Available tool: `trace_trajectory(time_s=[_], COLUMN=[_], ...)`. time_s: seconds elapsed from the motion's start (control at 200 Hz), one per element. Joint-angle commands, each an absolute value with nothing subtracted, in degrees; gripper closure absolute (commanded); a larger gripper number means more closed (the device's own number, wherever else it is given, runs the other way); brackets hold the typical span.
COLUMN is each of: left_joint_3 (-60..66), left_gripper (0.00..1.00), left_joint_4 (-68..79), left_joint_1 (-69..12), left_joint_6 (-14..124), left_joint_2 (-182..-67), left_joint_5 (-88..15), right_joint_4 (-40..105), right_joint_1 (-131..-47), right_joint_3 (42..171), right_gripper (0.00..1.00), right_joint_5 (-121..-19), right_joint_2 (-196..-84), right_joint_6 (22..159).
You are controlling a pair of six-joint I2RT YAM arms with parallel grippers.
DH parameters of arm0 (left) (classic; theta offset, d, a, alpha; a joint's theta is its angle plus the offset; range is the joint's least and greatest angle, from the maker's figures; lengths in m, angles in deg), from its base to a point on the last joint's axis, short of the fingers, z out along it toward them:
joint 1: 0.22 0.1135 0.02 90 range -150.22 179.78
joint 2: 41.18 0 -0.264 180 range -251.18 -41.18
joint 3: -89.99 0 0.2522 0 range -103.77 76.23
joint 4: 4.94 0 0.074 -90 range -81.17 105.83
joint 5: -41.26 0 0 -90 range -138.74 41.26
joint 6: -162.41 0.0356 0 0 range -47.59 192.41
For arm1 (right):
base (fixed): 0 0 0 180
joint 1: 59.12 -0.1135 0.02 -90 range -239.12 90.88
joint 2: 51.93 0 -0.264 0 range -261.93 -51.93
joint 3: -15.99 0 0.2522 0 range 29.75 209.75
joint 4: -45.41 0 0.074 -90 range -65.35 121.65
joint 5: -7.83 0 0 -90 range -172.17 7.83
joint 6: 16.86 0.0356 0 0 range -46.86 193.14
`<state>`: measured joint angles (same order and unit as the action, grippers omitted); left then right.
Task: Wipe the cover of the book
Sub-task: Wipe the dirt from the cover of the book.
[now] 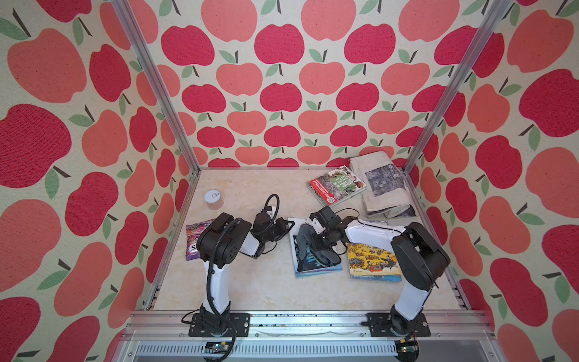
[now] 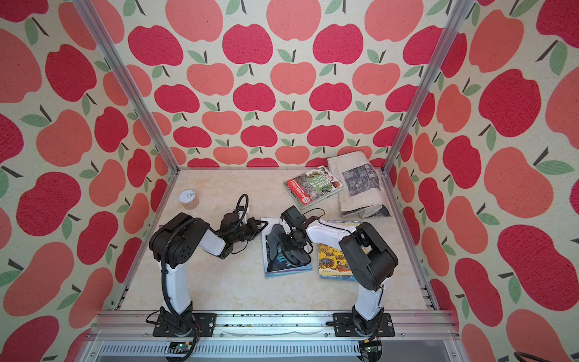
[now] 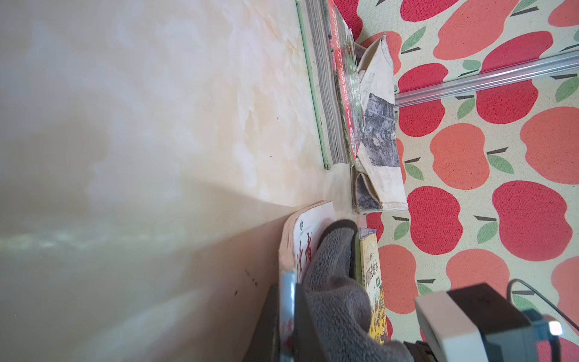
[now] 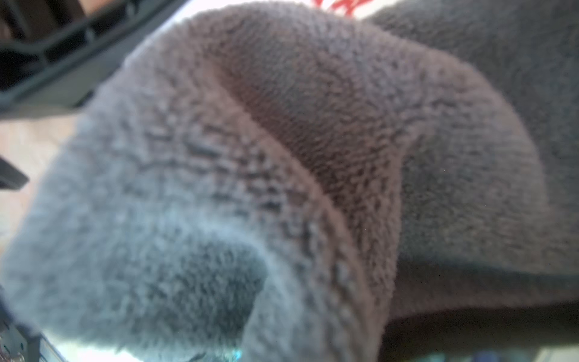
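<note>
On the dark-blue book [image 1: 308, 265], right claw [image 1: 318, 243] pinches grey cloth [image 1: 303, 235]; left claw [image 1: 290, 225] clamps its corner.

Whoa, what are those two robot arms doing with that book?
They are cleaning it. The right gripper is shut on a gray cloth and presses it onto the cover of the blue book in the middle of the table. The left gripper is pinched shut on that book's far left corner, seemingly to stop it sliding. A yellow book, a red and green book and a folded newspaper lie nearby, untouched.
</note>
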<state>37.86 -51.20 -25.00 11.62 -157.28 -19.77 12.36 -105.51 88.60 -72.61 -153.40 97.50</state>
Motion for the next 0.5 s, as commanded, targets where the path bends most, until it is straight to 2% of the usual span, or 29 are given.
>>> trace_trajectory(time_s=[0.0,0.18,0.495], left_joint_3=[36.44,36.19,35.36], left_gripper=[1.0,1.0,1.0], left_joint_4=[-51.59,-51.89,-53.05], left_joint_1=[-24.79,-24.91,-25.27], left_joint_6=[11.33,10.9,8.87], left_joint_2=[-159.02,-159.62,-160.67], left_joint_5=[-19.32,-18.87,-17.18], right_joint_4=[10.21,13.33,12.78], right_joint_1=[-110.13,-111.52,-107.15], right_joint_3=[85.78,88.6,105.98], right_gripper=[1.0,1.0,1.0], right_joint_5=[-72.61,-70.34,-67.84], right_joint_2=[-152.3,-155.12,-167.86], right_joint_6=[99.7,100.89,99.58])
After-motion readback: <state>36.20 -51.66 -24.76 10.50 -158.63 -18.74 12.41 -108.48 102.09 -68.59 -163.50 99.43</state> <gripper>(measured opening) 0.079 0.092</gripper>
